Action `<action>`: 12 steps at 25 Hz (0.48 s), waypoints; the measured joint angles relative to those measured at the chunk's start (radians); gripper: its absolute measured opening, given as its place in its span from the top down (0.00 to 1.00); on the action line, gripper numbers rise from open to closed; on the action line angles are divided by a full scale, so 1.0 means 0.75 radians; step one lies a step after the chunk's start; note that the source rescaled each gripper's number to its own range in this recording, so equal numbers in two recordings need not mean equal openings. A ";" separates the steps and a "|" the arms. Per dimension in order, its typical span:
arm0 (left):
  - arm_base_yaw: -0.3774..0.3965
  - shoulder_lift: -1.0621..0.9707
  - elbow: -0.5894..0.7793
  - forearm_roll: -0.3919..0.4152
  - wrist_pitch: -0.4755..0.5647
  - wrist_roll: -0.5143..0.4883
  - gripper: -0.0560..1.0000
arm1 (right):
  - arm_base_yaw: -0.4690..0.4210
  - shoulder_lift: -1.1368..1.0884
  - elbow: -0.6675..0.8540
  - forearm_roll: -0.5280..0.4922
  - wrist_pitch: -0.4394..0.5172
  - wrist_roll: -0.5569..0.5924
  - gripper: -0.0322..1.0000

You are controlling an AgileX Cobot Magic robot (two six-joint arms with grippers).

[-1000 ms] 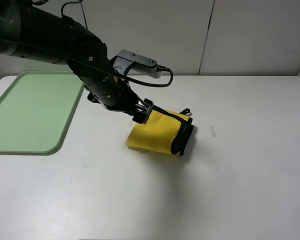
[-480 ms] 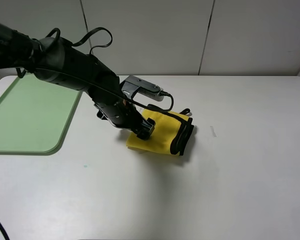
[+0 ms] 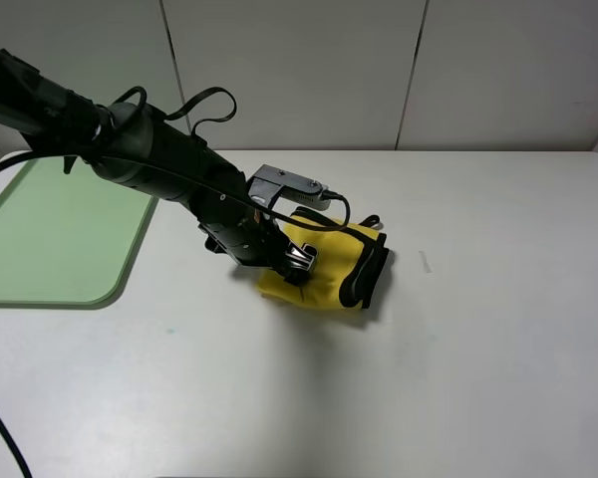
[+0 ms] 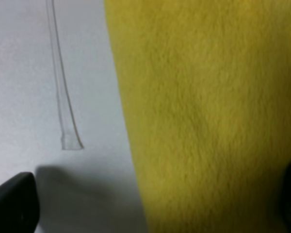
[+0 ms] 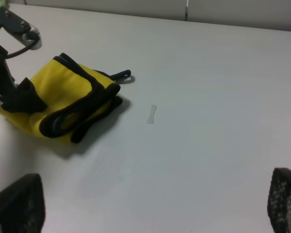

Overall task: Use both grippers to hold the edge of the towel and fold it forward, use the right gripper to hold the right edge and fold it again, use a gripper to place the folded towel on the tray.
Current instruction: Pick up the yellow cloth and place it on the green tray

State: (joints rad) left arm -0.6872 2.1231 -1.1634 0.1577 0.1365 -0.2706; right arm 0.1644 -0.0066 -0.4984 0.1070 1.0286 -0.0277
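The towel (image 3: 331,267) lies folded into a small yellow bundle in the middle of the table, its black edge (image 3: 363,275) stacked along the right side. My left gripper (image 3: 297,263) is down on the towel's left part, reached in from the left. In the left wrist view the yellow towel (image 4: 203,107) fills only the right part of the space between the wide-apart fingertips (image 4: 12,201), so my left gripper (image 4: 150,204) is open over the cloth's side. The tray (image 3: 50,239) sits at the far left, pale green. My right gripper (image 5: 150,206) hovers open above bare table, well away from the towel (image 5: 58,99).
A small strip of clear tape (image 3: 426,262) lies on the table right of the towel, also seen as tape (image 4: 63,97) beside the cloth. A black corner loop (image 3: 371,221) sticks out behind the towel. Black cables trail from the left arm (image 3: 130,149).
The left arm has lowered and moved right, bringing its gripper from above the towel's back-left corner down onto the cloth. The towel has barely shifted.
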 joint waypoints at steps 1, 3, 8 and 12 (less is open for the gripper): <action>0.000 0.001 0.000 -0.003 -0.001 0.000 0.00 | 0.000 0.000 0.000 0.000 0.000 0.000 0.00; 0.000 0.001 0.000 -0.007 -0.003 0.000 0.00 | 0.000 0.000 0.000 0.000 0.000 0.000 0.00; 0.000 0.001 -0.001 -0.079 -0.017 0.011 0.02 | 0.000 0.000 0.000 0.000 0.000 0.000 0.00; 0.000 0.001 -0.003 -0.109 -0.025 0.015 0.17 | 0.000 0.000 0.000 0.000 0.000 0.000 0.00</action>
State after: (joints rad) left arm -0.6872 2.1239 -1.1654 0.0759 0.1179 -0.2595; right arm 0.1644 -0.0066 -0.4984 0.1070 1.0286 -0.0277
